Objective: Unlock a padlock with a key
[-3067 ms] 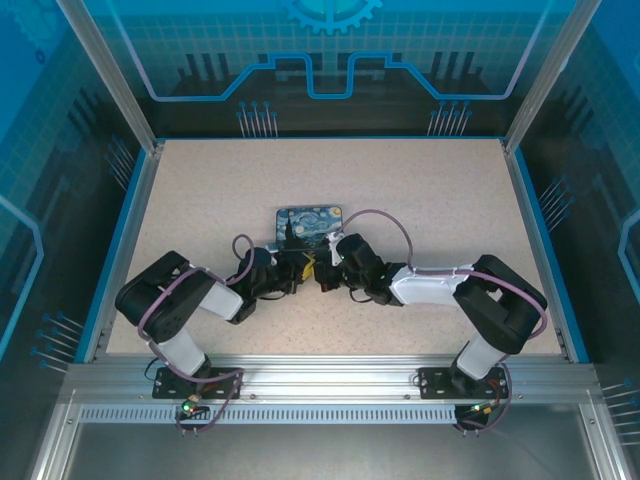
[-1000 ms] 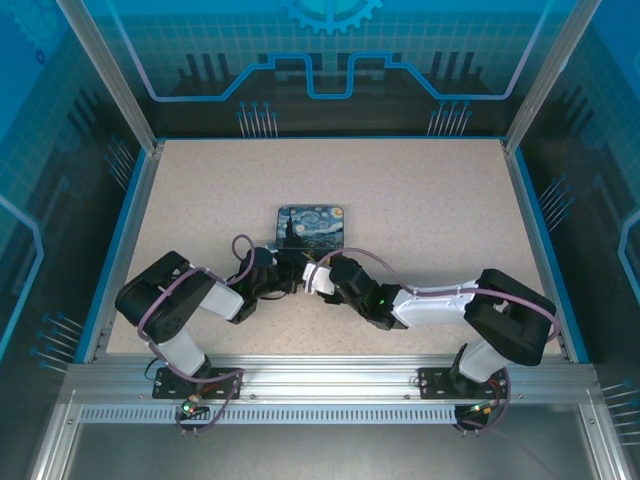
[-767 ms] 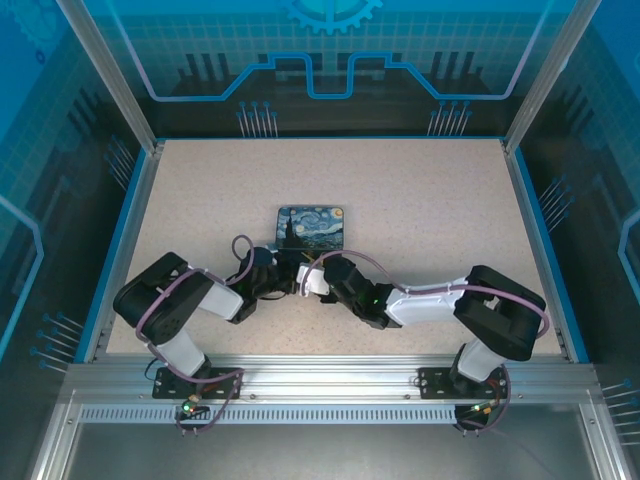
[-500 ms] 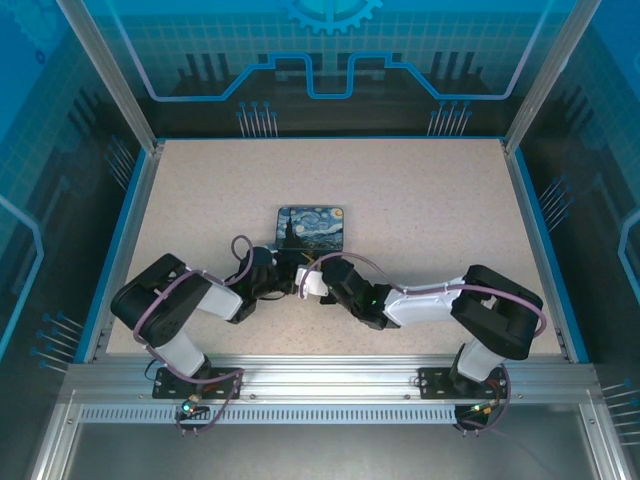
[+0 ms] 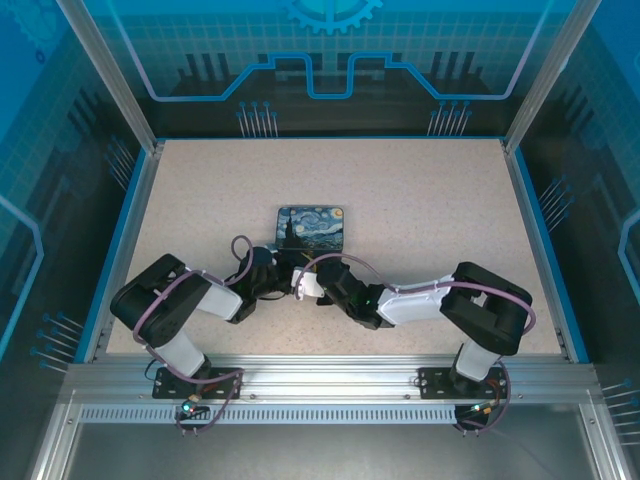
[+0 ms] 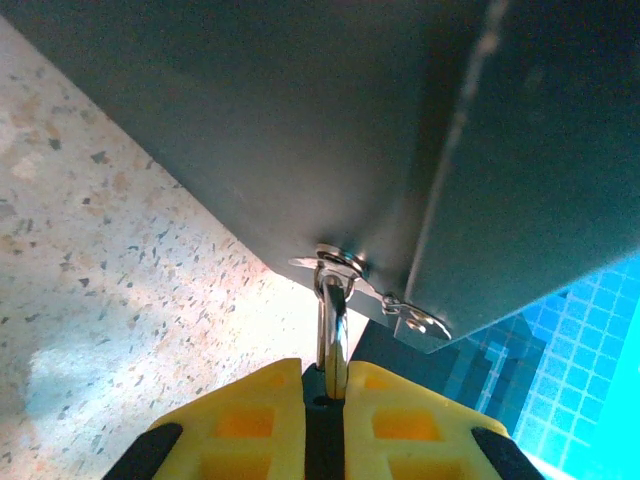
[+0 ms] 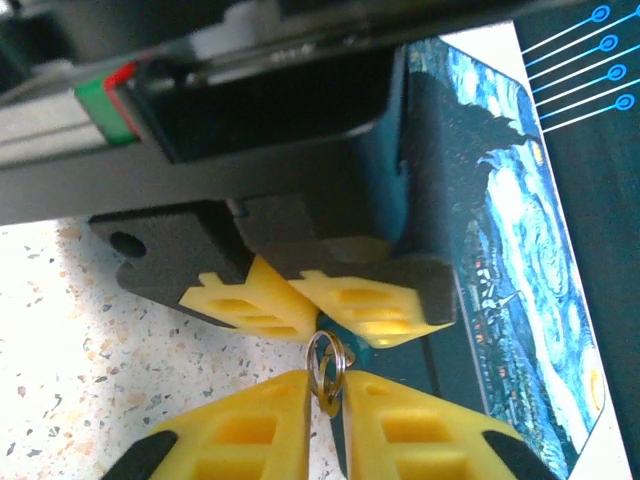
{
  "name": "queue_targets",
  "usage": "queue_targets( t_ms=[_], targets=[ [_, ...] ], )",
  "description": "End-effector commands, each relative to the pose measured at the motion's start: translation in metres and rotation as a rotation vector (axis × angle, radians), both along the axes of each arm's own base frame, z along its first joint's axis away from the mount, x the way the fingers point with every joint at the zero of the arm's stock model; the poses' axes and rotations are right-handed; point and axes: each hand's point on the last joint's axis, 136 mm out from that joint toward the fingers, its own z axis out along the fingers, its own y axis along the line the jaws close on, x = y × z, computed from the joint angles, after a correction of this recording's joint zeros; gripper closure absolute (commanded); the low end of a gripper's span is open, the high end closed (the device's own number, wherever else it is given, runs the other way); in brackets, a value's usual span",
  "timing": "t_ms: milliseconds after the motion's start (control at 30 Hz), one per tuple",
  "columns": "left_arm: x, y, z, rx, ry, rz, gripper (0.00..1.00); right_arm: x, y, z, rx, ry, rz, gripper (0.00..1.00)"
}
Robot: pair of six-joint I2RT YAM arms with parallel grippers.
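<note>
You've got the padlock (image 6: 332, 322) at the box's (image 7: 500, 200) near edge, shackle meeting the hasp (image 6: 345, 265), L gripper (image 6: 325, 372) pinching it. Just in front of box, R gripper (image 7: 327, 385) nips the key (image 7: 325, 362) by its ring; blade hidden.

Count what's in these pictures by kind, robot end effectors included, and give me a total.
End effectors: 2, left end effector, right end effector
Box: 1
Padlock: 1
Key ring: 1
Total: 5
</note>
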Motion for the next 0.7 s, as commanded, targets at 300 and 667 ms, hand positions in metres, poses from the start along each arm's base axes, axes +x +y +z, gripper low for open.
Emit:
queue_targets(
  t_ms=[300,667],
  targets=[
    [0.002,-0.003,0.012,-0.032,-0.011,-0.003,1.00,0.011,0.004,0.016,0.116,0.007,-0.097,0.98],
    [0.007,-0.006,0.019,-0.005,-0.049,0.023,1.00,0.018,-0.008,0.026,0.395,0.213,-0.312,1.00]
  ],
)
